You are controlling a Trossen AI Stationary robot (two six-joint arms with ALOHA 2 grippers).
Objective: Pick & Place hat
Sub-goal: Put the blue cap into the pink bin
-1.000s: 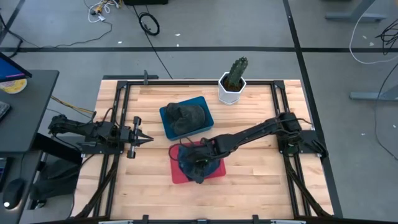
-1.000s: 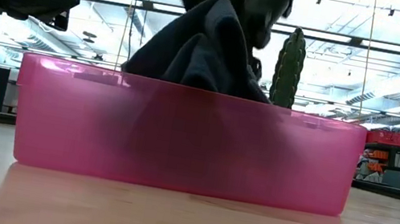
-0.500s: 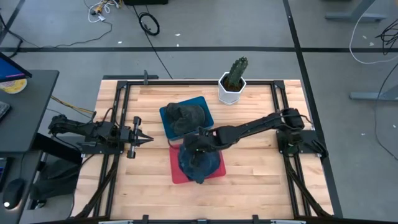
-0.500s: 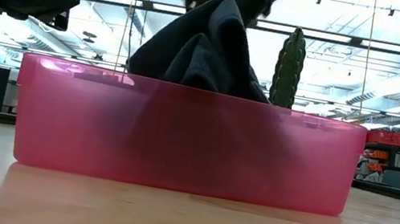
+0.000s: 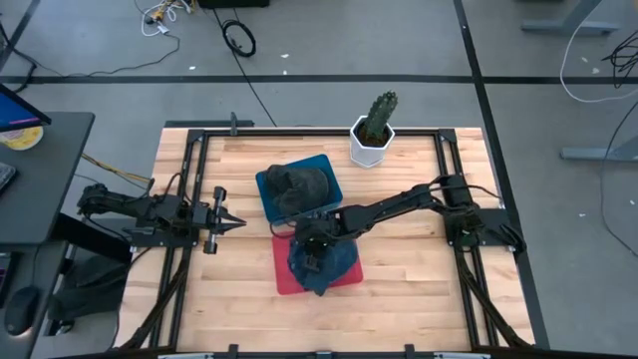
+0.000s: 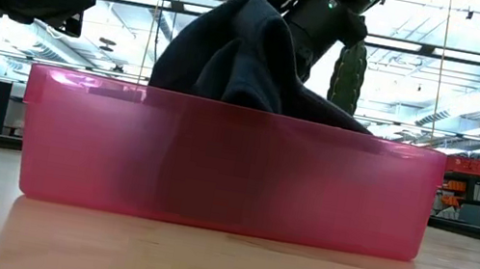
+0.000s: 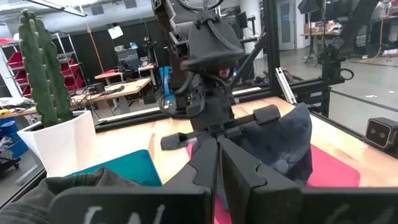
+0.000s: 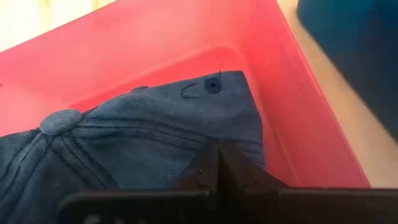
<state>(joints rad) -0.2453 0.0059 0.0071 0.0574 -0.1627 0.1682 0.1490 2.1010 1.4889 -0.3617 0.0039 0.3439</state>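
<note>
A dark blue hat (image 5: 327, 263) lies in the red tray (image 5: 283, 280) at the table's middle. In the low view the hat (image 6: 234, 55) rises in a peak above the tray's pink wall (image 6: 215, 169). My right gripper (image 5: 312, 242) reaches in from the table's right and is shut on the hat, above the tray's far half. My left gripper (image 5: 236, 220) is shut and empty at the table's left, pointing toward the trays. A dark grey hat (image 5: 299, 187) lies in the blue tray (image 5: 266, 202) just beyond the red one. My right gripper pinches the cloth of the blue hat's crown (image 8: 205, 146) between its two fingers, on the side with the eyelet (image 8: 213, 85), away from the top button (image 8: 60, 121). The fingers come from above, slanting down. The crown is drawn up in a peak; the hat's lower part lies in the red tray.
A cactus in a white pot (image 5: 372, 146) stands at the table's far edge, right of the blue tray. Black frame rails (image 5: 189, 179) run along the table's left and right sides. Bare wood shows near the front edge and at the right.
My right gripper, shut on the blue hat, has gone toward the table's far edge and a little left, over the red tray's far half. The hat's peak has followed it, and the hat's lower cloth has spread along the tray.
</note>
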